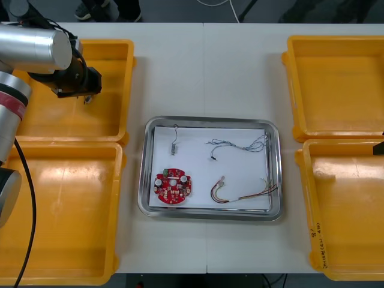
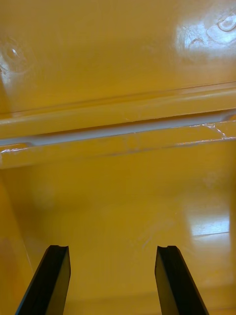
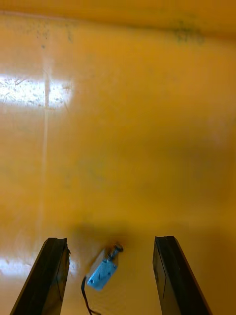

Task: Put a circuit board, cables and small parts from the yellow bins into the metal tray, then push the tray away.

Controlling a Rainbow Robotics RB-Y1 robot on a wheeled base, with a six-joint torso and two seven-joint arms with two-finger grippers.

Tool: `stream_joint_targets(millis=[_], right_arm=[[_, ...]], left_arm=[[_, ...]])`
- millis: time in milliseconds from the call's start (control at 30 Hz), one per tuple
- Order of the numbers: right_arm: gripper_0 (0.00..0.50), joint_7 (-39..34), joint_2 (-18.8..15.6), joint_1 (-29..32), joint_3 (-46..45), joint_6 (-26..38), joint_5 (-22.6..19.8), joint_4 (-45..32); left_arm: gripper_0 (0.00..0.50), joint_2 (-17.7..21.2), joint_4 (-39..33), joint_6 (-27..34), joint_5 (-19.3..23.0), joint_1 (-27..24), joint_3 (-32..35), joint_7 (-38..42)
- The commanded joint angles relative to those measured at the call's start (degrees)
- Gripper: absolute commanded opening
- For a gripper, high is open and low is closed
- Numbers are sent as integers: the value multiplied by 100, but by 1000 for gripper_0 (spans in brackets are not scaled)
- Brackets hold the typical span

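A light table (image 1: 204, 66) is what it's all laid out on, nothing fancy. Nearest the robot, the two near yellow plastic bins (image 1: 60, 198) look cleaned out. Between the bins, the shiny metal tray with the white inside (image 1: 210, 214) is already pretty well loaded. A round red circuit board (image 1: 174, 186) is parked in its near left corner. A looped red and yellow cable (image 1: 240, 193) lies beside that on the near right. A small metal part on a thin lead (image 1: 174, 143) is set at the far left, and a twisted blue and white cable (image 1: 240, 144) is spread across the far right. So board and cables can be counted as done. What's left, by the look of it, is maybe one more small part and then the push away, which hasn't been started, as the tray is sitting dead centre.

Farther out, the left gripper (image 1: 87, 96) is held low inside the far left yellow bin (image 1: 114, 78). From above, only a speck is made out under it. The left wrist view, though, has a small blue part with a metal tip and a black lead (image 3: 103, 273) lying on the bin floor right between the fingers, which are spread wide and not touching it. The right gripper (image 2: 112, 248) is likewise spread wide with nothing in it, over the bare floor of a right-side bin (image 2: 118, 197), just short of the rims where two bins meet. Which bin it is can't be told.
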Motion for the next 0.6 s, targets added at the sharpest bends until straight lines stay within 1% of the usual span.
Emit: stream_joint_targets(millis=[33,200,400,567,600], right_arm=[[500,-282,-51,29,-142,8,-45,-65],[500,-282,-51,21,-142,8,-45,-56],[500,-282,-51,21,-142,8,-45,-65],[500,-282,-51,21,-151,8,-45,-56],[500,-282,-51,21,-142,8,-45,-56]], left_arm=[[500,-13,107,-119,32,-345,85,275],[500,-22,212,-101,32,-345,-46,310],[500,-101,432,-198,58,-345,-46,283],[500,-110,458,-198,58,-345,-46,283],[436,-119,467,-189,58,-345,-55,283]])
